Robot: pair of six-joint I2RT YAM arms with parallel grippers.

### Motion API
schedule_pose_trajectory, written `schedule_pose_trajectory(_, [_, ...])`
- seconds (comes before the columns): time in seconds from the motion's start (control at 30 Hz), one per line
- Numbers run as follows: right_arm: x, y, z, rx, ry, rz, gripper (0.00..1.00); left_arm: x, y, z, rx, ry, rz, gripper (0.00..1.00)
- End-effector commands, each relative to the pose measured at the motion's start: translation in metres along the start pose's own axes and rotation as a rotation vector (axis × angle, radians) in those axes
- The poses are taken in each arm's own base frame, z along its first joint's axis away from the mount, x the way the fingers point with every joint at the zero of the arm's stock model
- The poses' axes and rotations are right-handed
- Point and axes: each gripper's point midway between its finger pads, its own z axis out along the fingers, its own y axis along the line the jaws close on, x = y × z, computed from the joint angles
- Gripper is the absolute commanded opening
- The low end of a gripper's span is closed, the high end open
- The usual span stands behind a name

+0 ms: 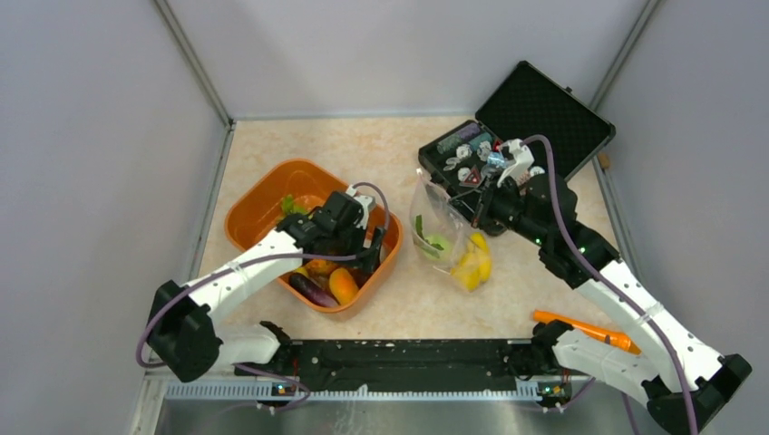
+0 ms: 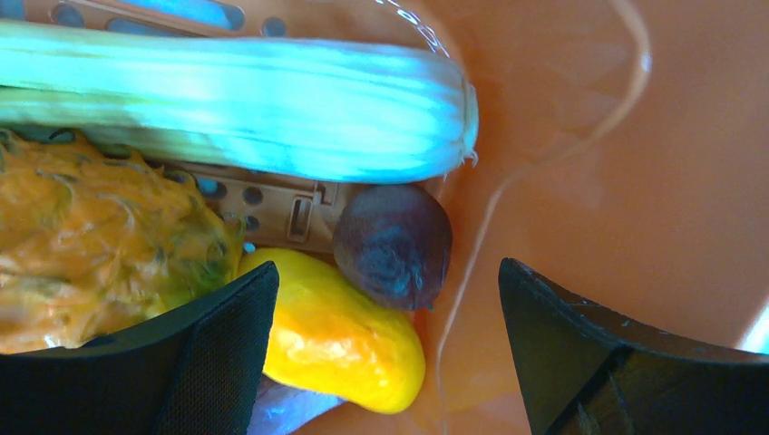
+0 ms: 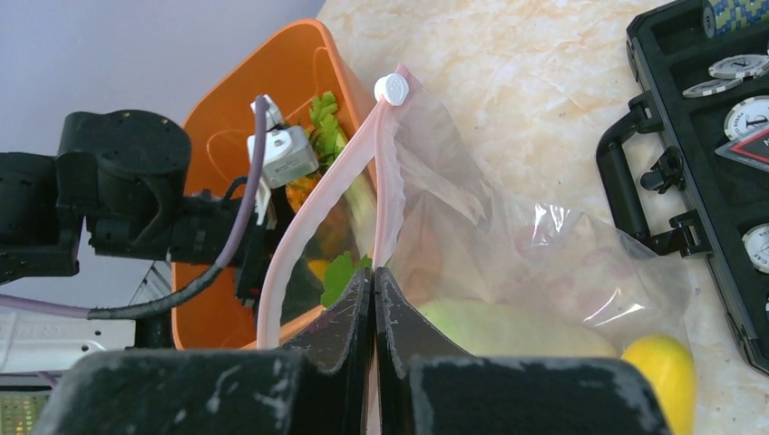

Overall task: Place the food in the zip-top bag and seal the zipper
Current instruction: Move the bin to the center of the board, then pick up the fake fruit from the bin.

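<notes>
1. The left end effector [image 2: 385, 313] is open and down inside the orange tub [image 1: 263, 195]. Its fingers straddle a yellow fruit [image 2: 345, 349] and the eggplant [image 2: 394, 245] tip.
2. The bumpy gourd lies beside the left finger. Beyond it the stalk [image 2: 236, 109] lies crosswise.
3. The right end effector [image 3: 374, 281] is pinched closed on the zipper [image 3: 308, 217] of the bag [image 3: 508, 236], which rests on the tabletop [image 1: 363, 154] between the tub and the black case [image 1: 544, 113].
4. The zipper's two strips meet at the white slider, away from the fingers. A lemon [image 3: 662, 362] lies in the bag's far end.
</notes>
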Motion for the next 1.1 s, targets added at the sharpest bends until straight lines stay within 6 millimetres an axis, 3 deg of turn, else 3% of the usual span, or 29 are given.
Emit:
schedule_pose_trajectory(0.0, [-0.009,0.007,-0.008,-0.022,-0.04,0.003,0.0,0.015,-0.011,-0.021,0.047,-0.027,0.107,0.89])
schedule_pose_trajectory(0.17, [-0.01,0.001,-0.007,0.009,-0.047,-0.008,0.0,0.027,-0.02,-0.034,0.113,-0.115,0.097,0.86])
schedule_pose_trajectory(0.27, [-0.011,-0.003,-0.004,0.026,-0.045,-0.023,0.0,0.006,-0.004,-0.053,0.024,-0.268,0.044,0.93])
schedule_pose_trajectory(0.4, [-0.013,-0.006,0.003,0.04,-0.039,-0.053,0.0,-0.035,0.024,-0.095,-0.135,-0.524,-0.067,0.95])
schedule_pose_trajectory(0.5, [-0.013,-0.008,0.009,0.049,-0.031,-0.074,0.0,-0.037,0.044,-0.109,-0.236,-0.555,-0.132,0.99])
schedule_pose_trajectory(0.7, [-0.013,-0.014,0.02,0.064,-0.013,-0.142,0.0,-0.01,0.077,-0.088,-0.434,-0.408,-0.332,0.99])
schedule_pose_trajectory(0.9, [-0.008,-0.015,0.035,0.047,0.022,-0.172,0.0,-0.018,0.091,-0.062,-0.484,-0.336,-0.535,0.99])
schedule_pose_trajectory(1.07, [-0.001,-0.01,0.043,-0.002,0.042,-0.16,0.0,-0.016,0.094,-0.037,-0.441,-0.276,-0.578,0.99])
